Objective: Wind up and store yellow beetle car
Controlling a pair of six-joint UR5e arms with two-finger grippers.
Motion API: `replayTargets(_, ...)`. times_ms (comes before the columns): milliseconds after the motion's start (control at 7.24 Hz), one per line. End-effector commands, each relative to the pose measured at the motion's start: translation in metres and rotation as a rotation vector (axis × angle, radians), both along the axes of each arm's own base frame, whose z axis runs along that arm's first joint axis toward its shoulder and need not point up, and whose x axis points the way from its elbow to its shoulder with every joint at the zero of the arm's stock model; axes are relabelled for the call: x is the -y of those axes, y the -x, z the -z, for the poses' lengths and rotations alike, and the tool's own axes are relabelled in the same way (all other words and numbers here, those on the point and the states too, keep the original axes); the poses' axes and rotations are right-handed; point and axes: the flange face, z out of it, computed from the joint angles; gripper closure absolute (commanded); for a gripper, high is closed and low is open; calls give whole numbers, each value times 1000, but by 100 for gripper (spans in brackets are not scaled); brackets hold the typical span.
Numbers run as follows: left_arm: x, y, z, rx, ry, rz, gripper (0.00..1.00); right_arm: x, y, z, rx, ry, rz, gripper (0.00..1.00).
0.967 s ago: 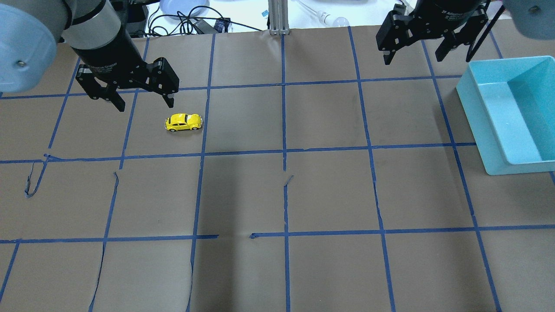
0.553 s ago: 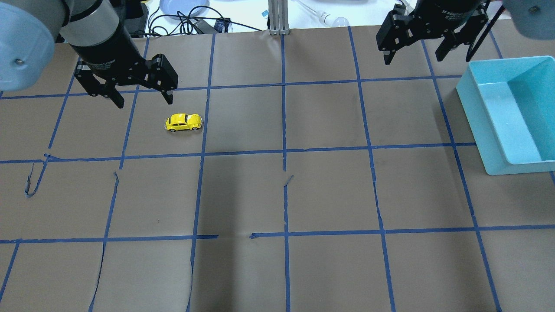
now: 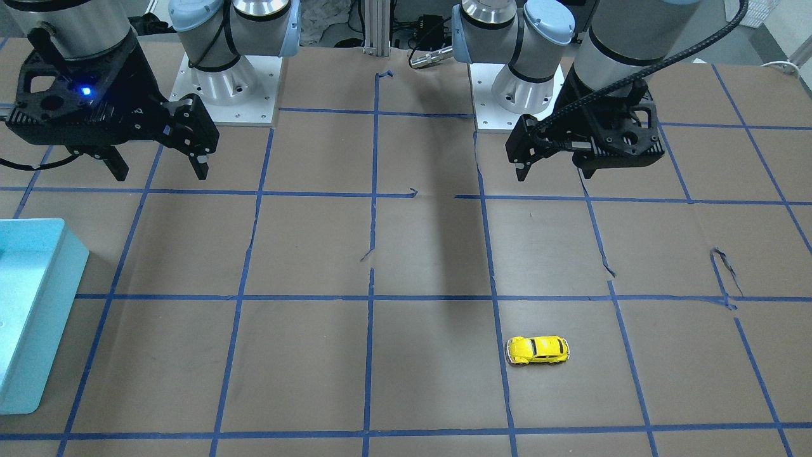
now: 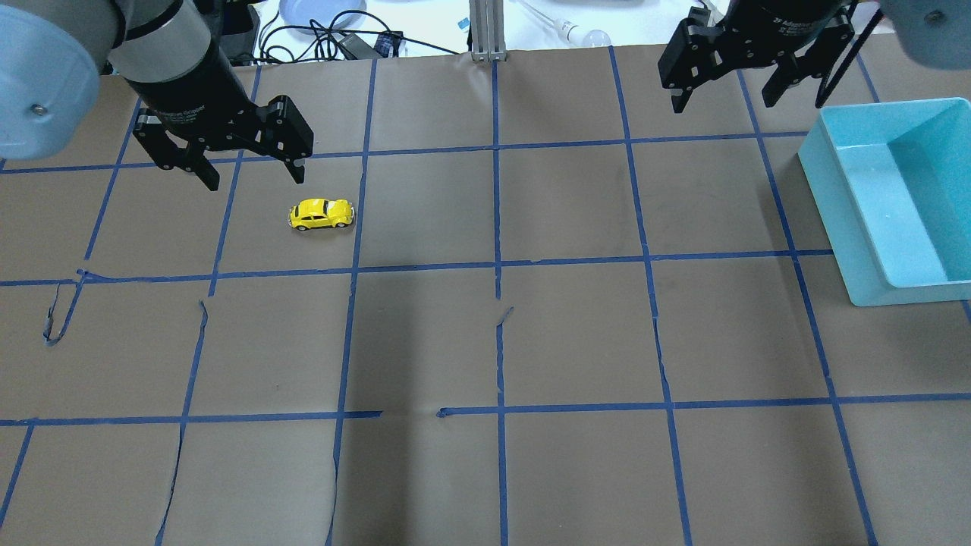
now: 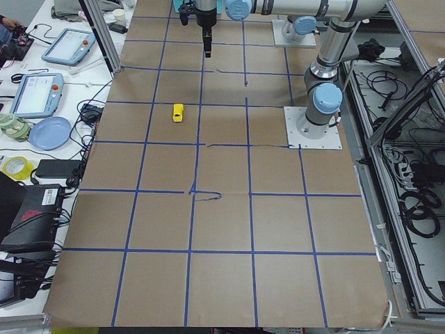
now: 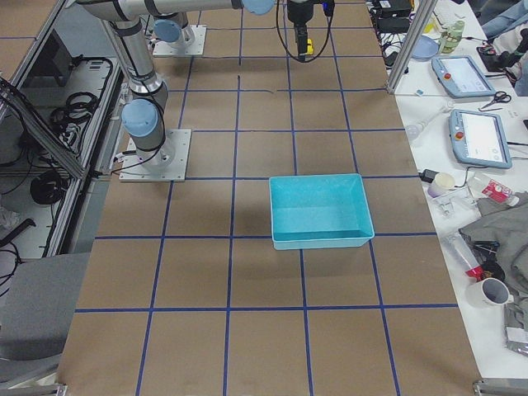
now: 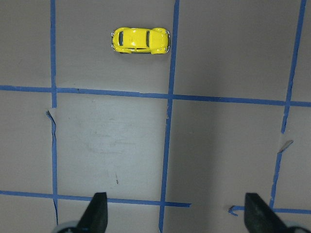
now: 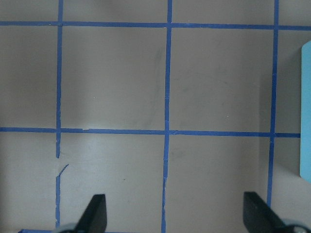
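On brown paper, glossy rounded yellow beetle car

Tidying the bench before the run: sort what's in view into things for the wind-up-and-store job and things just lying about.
For the job:
yellow beetle car
teal bin, likely its store
left gripper and right gripper, jaws open

Lying about, off the table's edge:
blue plate
cables
teach pendants
tape rolls

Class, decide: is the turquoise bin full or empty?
Empty. The turquoise bin shows only bare floor; the yellow beetle car stands far outside it.
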Motion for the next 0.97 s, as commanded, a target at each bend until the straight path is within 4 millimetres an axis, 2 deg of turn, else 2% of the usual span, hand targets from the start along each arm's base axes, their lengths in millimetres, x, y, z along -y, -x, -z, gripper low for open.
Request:
replayTargets(0,0,0,1,2,-3,3,0,0,0,0,-2,0,0,0)
replayTargets(276,2,0,6,4,-12,-8,0,0,0,0,-2,-2,0,0)
replayTargets(553,16,-20,11,81,37,-120,0,0,0,0,-2,0,0,0)
replayTargets(691,34,-28,30,137,127,-267,0,0,0,0,-2,-2,0,0)
replayTargets(829,42,-28,56,116,181,-457,0,0,0,1,-2,-3,0,0)
